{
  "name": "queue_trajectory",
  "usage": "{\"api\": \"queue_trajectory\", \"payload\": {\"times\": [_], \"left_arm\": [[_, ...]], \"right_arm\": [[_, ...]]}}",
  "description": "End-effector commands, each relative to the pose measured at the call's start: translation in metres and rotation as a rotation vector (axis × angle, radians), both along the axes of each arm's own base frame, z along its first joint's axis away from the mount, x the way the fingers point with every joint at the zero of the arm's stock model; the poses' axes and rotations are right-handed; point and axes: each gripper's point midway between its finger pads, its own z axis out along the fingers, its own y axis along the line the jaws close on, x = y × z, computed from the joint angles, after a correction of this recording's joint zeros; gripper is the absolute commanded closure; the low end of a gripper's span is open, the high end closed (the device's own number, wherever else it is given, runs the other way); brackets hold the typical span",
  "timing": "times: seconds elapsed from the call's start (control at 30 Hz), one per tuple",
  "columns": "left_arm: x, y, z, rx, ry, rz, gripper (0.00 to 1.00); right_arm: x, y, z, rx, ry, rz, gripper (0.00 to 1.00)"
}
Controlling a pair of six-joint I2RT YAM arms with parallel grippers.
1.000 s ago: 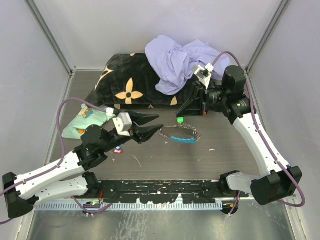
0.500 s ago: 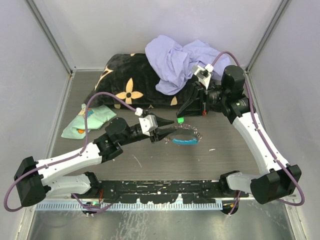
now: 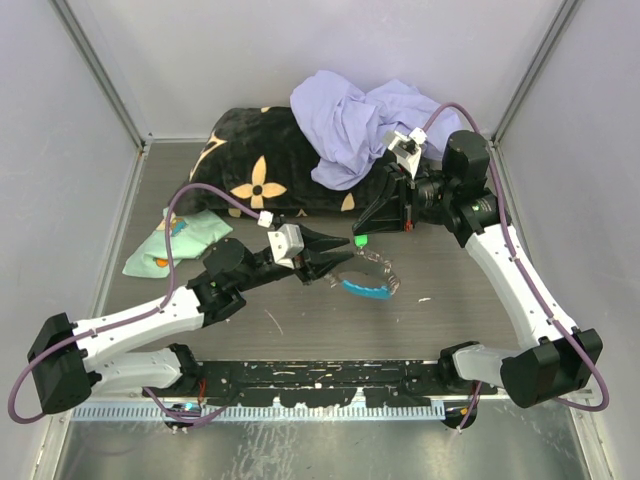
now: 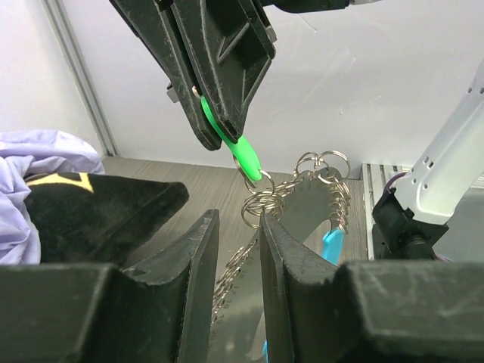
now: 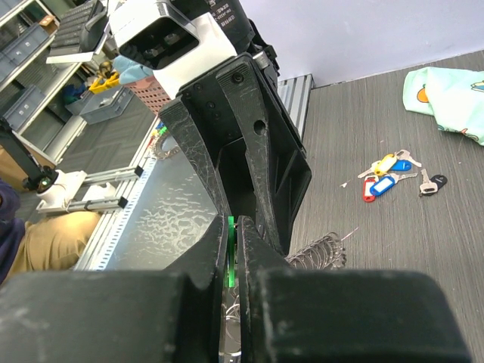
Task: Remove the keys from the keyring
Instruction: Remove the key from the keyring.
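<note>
Keyring (image 3: 366, 287) partly hidden by left pincer (image 3: 344, 263), green tag (image 4: 231, 144) in right pincer (image 3: 360, 234)

The left arm (image 3: 140, 320) stretches high toward the centre, its end effector (image 3: 326, 263) showing jaws narrowly apart. The right arm (image 3: 520, 290) arches inward, its end effector (image 3: 362, 236) horizontal with jaws pinched together.

White arm links (image 3: 125, 325), black joints (image 3: 215, 280), purple cables (image 3: 196, 188), black tools (image 3: 338, 263), apparently ribbed inside.

One silver chain keyring with a light-blue plastic crescent (image 3: 364, 281), one green tag (image 4: 243, 156). Roughly five loose tagged keys (image 5: 393, 176). One black plush cushion (image 3: 250, 170), one lavender cloth (image 3: 350, 120), one mint-green cloth (image 3: 178, 240).
</note>
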Motion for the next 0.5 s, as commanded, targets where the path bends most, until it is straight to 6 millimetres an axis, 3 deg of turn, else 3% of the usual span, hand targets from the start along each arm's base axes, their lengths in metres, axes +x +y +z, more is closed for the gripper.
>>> {"api": "queue_trajectory", "payload": {"times": [0.0, 0.47], "left_arm": [[0.0003, 0.0014, 0.0262, -0.085, -0.038, -0.001, 0.71], [-0.0015, -0.0064, 0.0299, -0.099, -0.021, -0.037, 0.72]], "right_arm": [[-0.0110, -0.0031, 0.0143, 0.023, -0.070, 0.055, 0.99], [-0.0112, -0.0034, 0.0135, 0.022, -0.068, 0.054, 0.99]]}}
